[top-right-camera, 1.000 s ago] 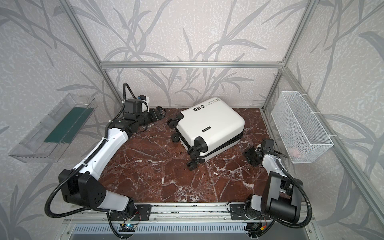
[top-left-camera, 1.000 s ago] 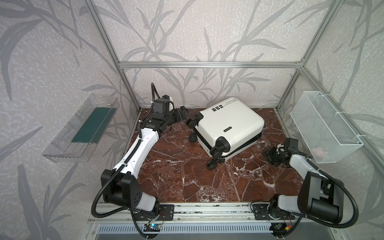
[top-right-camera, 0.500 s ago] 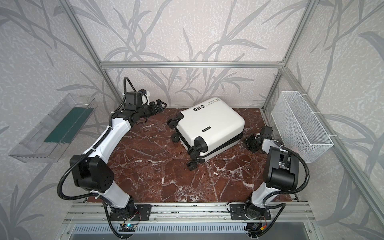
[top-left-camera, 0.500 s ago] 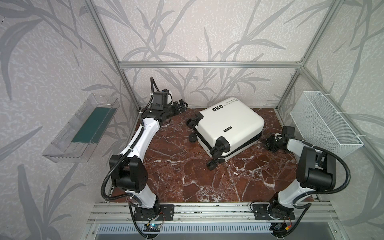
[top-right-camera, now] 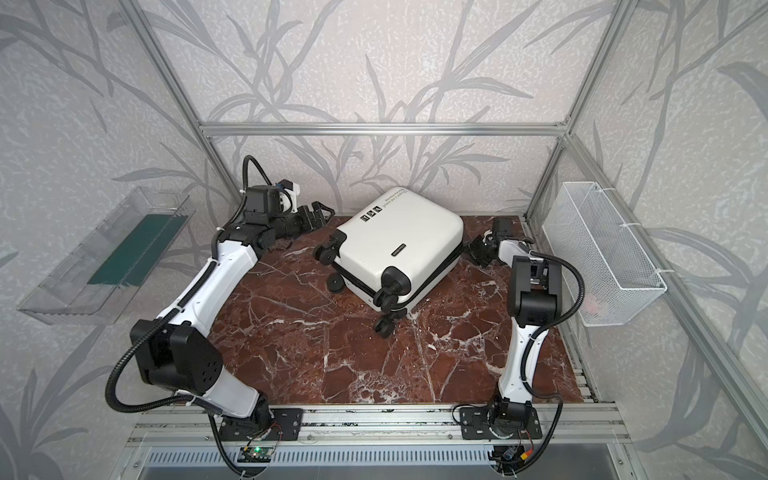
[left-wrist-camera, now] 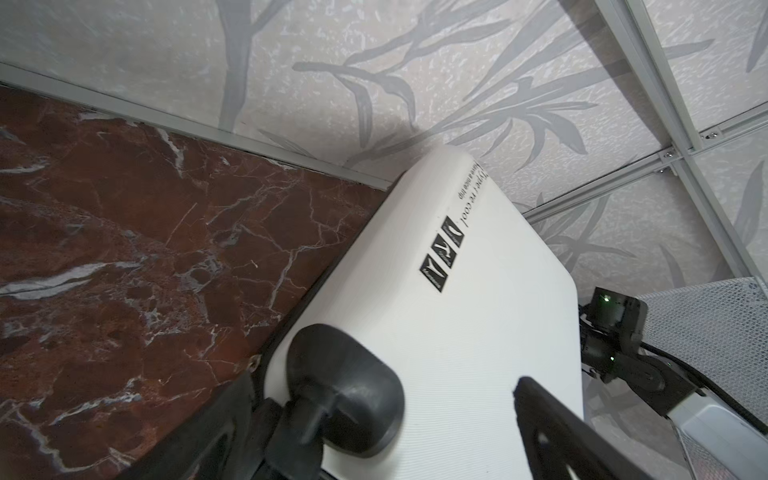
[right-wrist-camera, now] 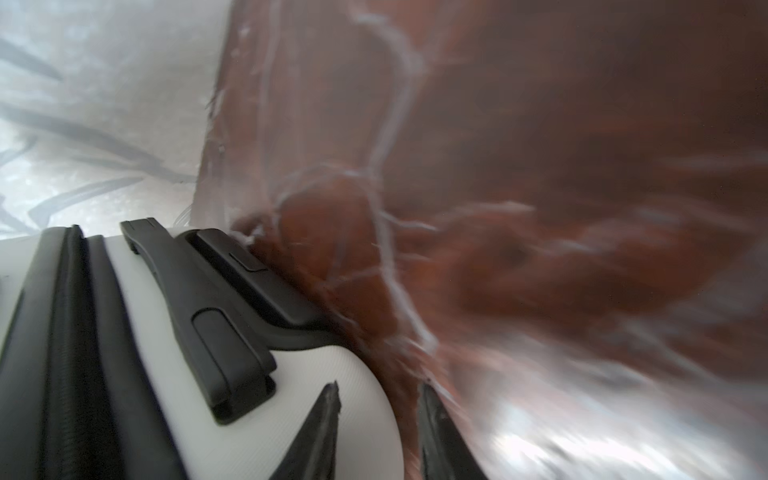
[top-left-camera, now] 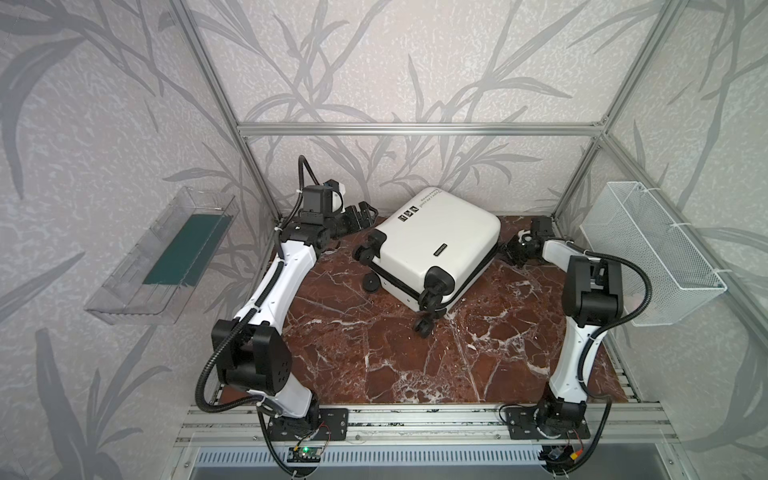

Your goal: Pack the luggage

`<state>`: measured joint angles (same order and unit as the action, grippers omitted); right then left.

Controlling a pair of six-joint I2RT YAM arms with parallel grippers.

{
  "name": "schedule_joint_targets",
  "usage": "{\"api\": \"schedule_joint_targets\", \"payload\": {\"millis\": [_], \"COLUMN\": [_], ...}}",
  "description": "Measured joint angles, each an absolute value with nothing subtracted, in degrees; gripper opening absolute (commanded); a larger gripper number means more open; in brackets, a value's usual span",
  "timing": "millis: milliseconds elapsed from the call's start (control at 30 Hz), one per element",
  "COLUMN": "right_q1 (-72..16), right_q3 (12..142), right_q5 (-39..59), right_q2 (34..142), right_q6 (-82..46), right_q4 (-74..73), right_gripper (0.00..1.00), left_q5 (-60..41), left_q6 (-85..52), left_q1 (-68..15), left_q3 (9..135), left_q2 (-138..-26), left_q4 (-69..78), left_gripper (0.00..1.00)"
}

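The luggage [top-left-camera: 440, 245] [top-right-camera: 399, 245] lies zipped on its side at the back of the marble table [top-left-camera: 374, 353], a white hard shell with black wheels. My left gripper [top-left-camera: 363, 214] [top-right-camera: 318, 212] hangs open at its far left corner. In the left wrist view, a wheel housing [left-wrist-camera: 345, 399] and the shell [left-wrist-camera: 457, 311] show between the wide-apart fingers of the left gripper [left-wrist-camera: 384, 378]. My right gripper [top-left-camera: 509, 249] [top-right-camera: 473, 251] sits low at the case's right end. There the right gripper [right-wrist-camera: 378, 388] stands narrowly open and empty, beside the shell [right-wrist-camera: 311, 361] and the black handle [right-wrist-camera: 199, 299].
A clear plastic tray [top-left-camera: 166, 257] with a dark green flat thing in it hangs on the left wall. A white wire-mesh basket [top-left-camera: 648, 257] hangs on the right wall, close to the right arm. Aluminium frame posts stand at both back corners.
The right gripper has moved from the front right back along the table to the luggage's right end. The left arm has barely moved. The luggage has shifted a little left and turned.
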<state>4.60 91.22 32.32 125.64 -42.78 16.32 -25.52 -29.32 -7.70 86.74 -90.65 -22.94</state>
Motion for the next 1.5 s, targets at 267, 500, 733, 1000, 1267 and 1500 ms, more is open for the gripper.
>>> {"api": "schedule_joint_targets", "payload": {"millis": [267, 500, 733, 1000, 1267, 1500], "right_q1": [-2.3, -2.6, -1.8, -1.8, -1.8, -1.8], "right_q3": [98.1, 83.5, 65.9, 52.8, 50.9, 50.9], "right_q5": [34.5, 34.5, 34.7, 35.3, 35.8, 36.0], "right_q2": [127.4, 110.1, 91.5, 77.6, 69.6, 65.9], "right_q6": [-38.3, -34.2, -34.0, -33.6, -32.3, -31.3], "right_q4": [21.8, 24.0, 20.8, 20.1, 21.3, 23.2], "right_gripper": [0.55, 0.71, 0.75, 0.83, 0.85, 0.85], "left_q5": [-23.8, -20.5, -22.1, -29.7, -33.0, -33.6], "left_q6": [-29.5, -29.6, -29.1, -29.2, -29.1, -29.4], "left_q1": [-7.4, -4.0, -0.6, -0.4, -0.3, -2.7], "left_q3": [86.7, 94.9, 102.0, 95.7, 89.2, 82.6], "left_q2": [-90.3, -95.3, -103.5, -104.8, -103.4, -97.9], "left_q4": [-23.0, -24.3, -26.9, -27.4, -25.2, -23.2], "left_gripper": [0.99, 0.99, 0.99, 0.99, 0.99, 0.99]}}
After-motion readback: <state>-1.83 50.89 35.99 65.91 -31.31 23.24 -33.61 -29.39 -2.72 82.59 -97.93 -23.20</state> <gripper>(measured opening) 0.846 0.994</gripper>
